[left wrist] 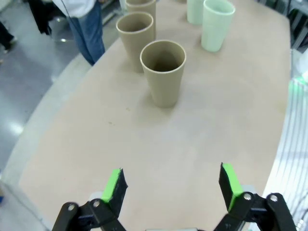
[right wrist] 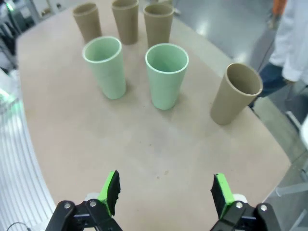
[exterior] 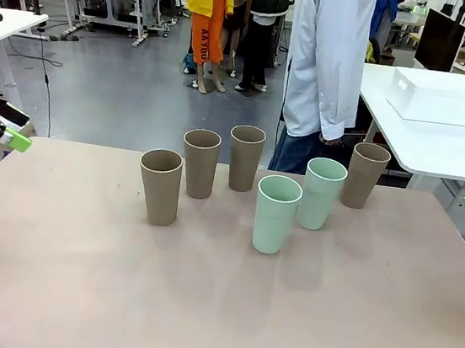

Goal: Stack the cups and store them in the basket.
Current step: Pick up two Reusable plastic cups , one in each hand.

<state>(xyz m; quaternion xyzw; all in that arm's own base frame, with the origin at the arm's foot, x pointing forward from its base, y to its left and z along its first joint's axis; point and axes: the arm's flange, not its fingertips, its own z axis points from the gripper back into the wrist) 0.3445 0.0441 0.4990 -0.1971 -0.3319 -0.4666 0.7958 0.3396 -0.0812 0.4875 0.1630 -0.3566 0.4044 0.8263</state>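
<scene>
Both wide open, empty: left end effector [left wrist: 172, 183], right end effector [right wrist: 166, 191]. Six cups [exterior: 277, 215] upright, bunched mid tabletop [exterior: 74, 290]; basket [exterior: 441, 102] off on side table [exterior: 439, 147]. Risk: clipping neighbour cup, toppling; basket reach doubtful.

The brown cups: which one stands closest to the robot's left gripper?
The leftmost brown cup, nearest the robot's side among the browns; it stands foremost before the open left gripper.

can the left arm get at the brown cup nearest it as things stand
Probably yes. The left gripper has its jaws open, and only bare table lies between it and that brown cup; the other cups stand beyond it, none in the path.
</scene>
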